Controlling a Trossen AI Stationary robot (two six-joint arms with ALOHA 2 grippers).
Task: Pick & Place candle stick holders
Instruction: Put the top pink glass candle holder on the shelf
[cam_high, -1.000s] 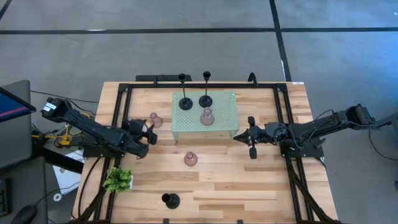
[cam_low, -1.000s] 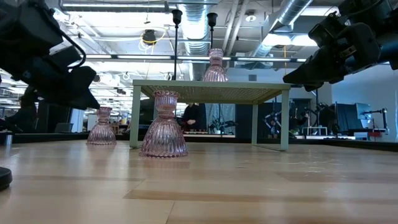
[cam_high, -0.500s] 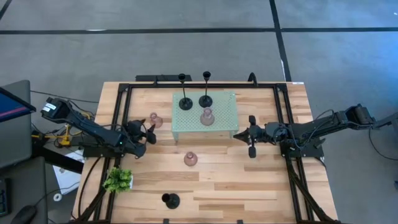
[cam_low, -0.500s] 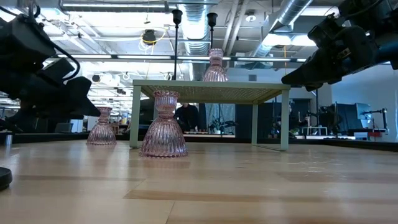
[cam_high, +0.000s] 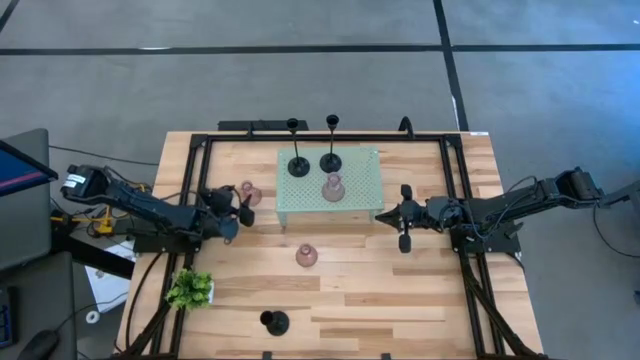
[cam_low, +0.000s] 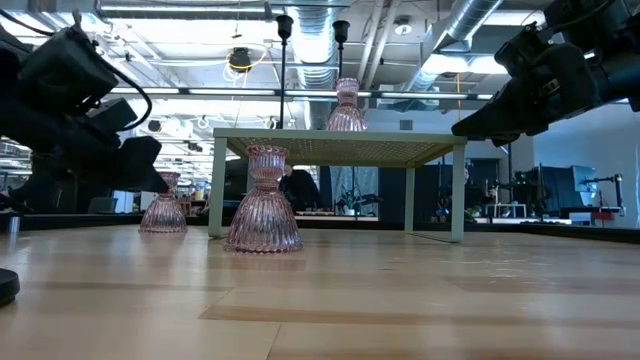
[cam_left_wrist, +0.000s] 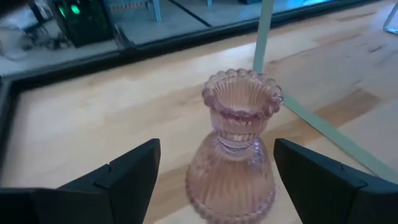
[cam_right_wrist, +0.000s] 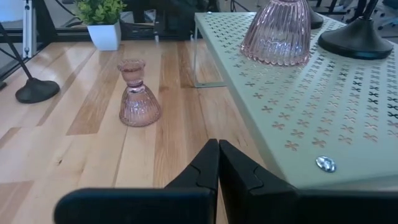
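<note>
Overhead, the left hand (cam_high: 238, 206) sits beside a pink holder (cam_high: 250, 193) on the bench (cam_high: 350, 290); its wrist camera shows fingers spread around that holder (cam_left_wrist: 236, 149). Rightward, the right hand (cam_high: 403, 218) waits by the green stand (cam_high: 360, 205), fingers pressed together.

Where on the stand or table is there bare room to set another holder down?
Bare: the stand's right half, beside the pink holder; the table to the right of the pink holder and black holder. Crowded: the stand's left rear, and left of the stand, where the open left end effector brackets a pink holder.
</note>
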